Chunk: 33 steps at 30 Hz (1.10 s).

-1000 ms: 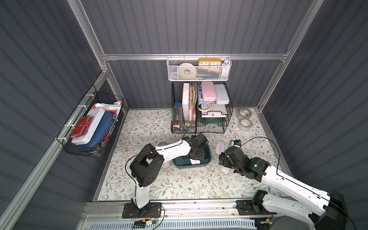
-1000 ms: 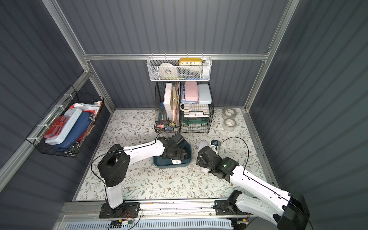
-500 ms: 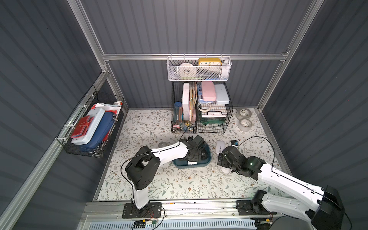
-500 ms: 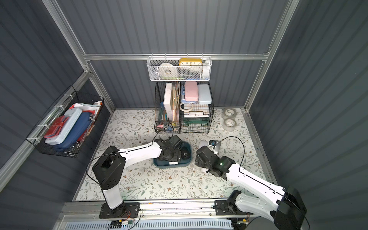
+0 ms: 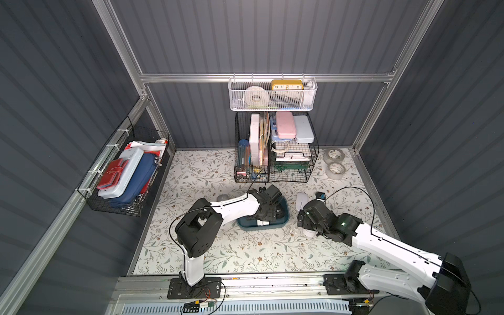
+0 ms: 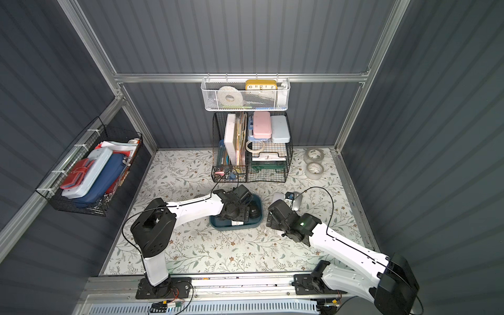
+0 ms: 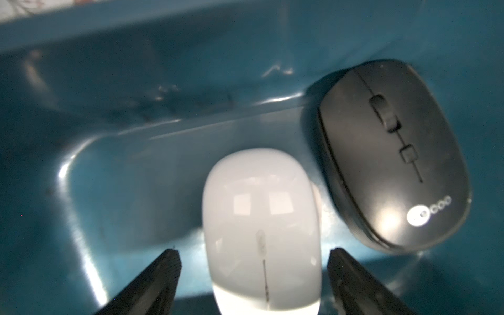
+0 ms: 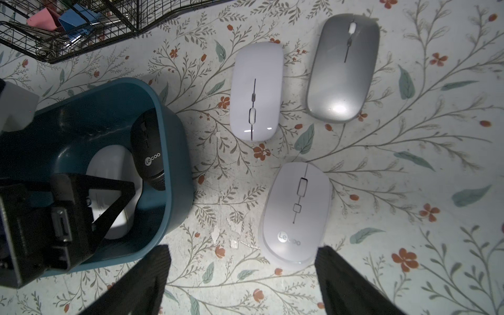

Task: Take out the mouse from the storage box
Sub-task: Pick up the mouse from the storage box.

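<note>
Your left pincer (image 7: 253, 255) stands wide inside the storage box (image 7: 136, 81). Its jaws sit either side of the glossy white mouse (image 7: 259, 212), a gap shows on both flanks, and nothing is gripped. A black mouse (image 7: 392, 152) lies just beside it, against the box wall. Your right pincer (image 8: 242, 249) is likewise wide and empty, over the floral surface (image 5: 245, 251) next to the box, near a pale mouse (image 8: 296, 215). A flat white mouse (image 8: 256, 90) and a grey mouse (image 8: 343, 68) lie side by side beyond it. Farther back are black wire baskets (image 5: 275, 152) and two tape rolls (image 5: 334, 163). A white mesh basket (image 5: 272, 95) hangs on the dark ribbed wall (image 5: 272, 41).
</note>
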### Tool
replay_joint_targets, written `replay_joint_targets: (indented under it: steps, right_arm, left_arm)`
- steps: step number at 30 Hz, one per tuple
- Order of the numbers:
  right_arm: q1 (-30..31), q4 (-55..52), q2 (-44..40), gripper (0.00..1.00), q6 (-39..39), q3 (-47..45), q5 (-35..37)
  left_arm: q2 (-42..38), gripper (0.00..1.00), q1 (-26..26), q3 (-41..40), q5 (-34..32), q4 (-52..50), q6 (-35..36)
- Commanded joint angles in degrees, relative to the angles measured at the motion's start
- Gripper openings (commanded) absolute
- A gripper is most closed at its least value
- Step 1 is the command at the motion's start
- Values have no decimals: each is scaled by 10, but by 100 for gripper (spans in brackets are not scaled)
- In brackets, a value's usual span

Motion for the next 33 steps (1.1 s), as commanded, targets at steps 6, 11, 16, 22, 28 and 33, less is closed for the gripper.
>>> replay_joint_targets:
  steps: [6, 11, 16, 22, 28, 33]
  right_arm:
    - [4, 8, -8, 89, 0, -1, 1]
    - [3, 11, -8, 89, 3, -6, -2]
    - [3, 11, -9, 89, 4, -8, -4]
    - [3, 12, -11, 89, 5, -9, -6]
    - [3, 13, -7, 89, 6, -7, -11]
    - [3, 15, -2, 88, 6, -5, -13]
  left_arm:
    - [22, 81, 13, 7, 11, 11, 0]
    - [23, 75, 24, -5, 12, 21, 1]
    - [18, 67, 25, -9, 7, 22, 4]
    - [-5, 63, 25, -12, -16, 14, 7]
    - [-36, 62, 22, -15, -34, 11, 17]
    - [-70, 62, 22, -9, -42, -2, 21]
